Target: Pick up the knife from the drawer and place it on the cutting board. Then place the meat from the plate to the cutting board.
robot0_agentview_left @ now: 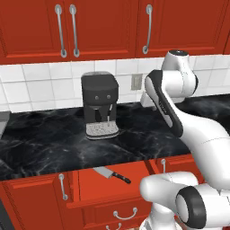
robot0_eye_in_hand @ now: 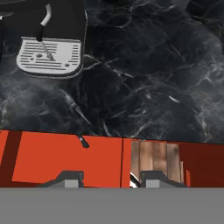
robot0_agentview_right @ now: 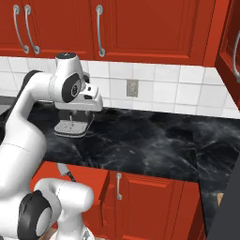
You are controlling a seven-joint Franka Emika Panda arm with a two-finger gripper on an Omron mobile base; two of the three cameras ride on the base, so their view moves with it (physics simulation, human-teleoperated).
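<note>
The red drawer (robot0_agentview_left: 96, 207) stands pulled out below the counter edge. In it lies the knife (robot0_agentview_left: 112, 174), grey blade to the left and black handle to the right. From the right base view the knife (robot0_agentview_right: 66, 172) is partly hidden behind my own arm. My gripper (robot0_eye_in_hand: 111, 179) hangs above the counter's front edge, higher than the drawer (robot0_eye_in_hand: 65, 159), open with nothing between its fingers. A small dark end of the knife handle (robot0_eye_in_hand: 82, 141) pokes out past the counter edge ahead of the fingertips. A wooden corner, likely the cutting board, shows at the right edge of the right base view; the meat and the plate are out of view.
A black coffee machine (robot0_agentview_left: 99, 101) with a silver drip tray (robot0_eye_in_hand: 50, 54) stands on the black marble counter (robot0_agentview_right: 150, 140) against the tiled wall. Red upper cabinets (robot0_agentview_left: 103, 27) hang overhead. A lower cabinet door (robot0_agentview_right: 140, 206) sits right of the drawer.
</note>
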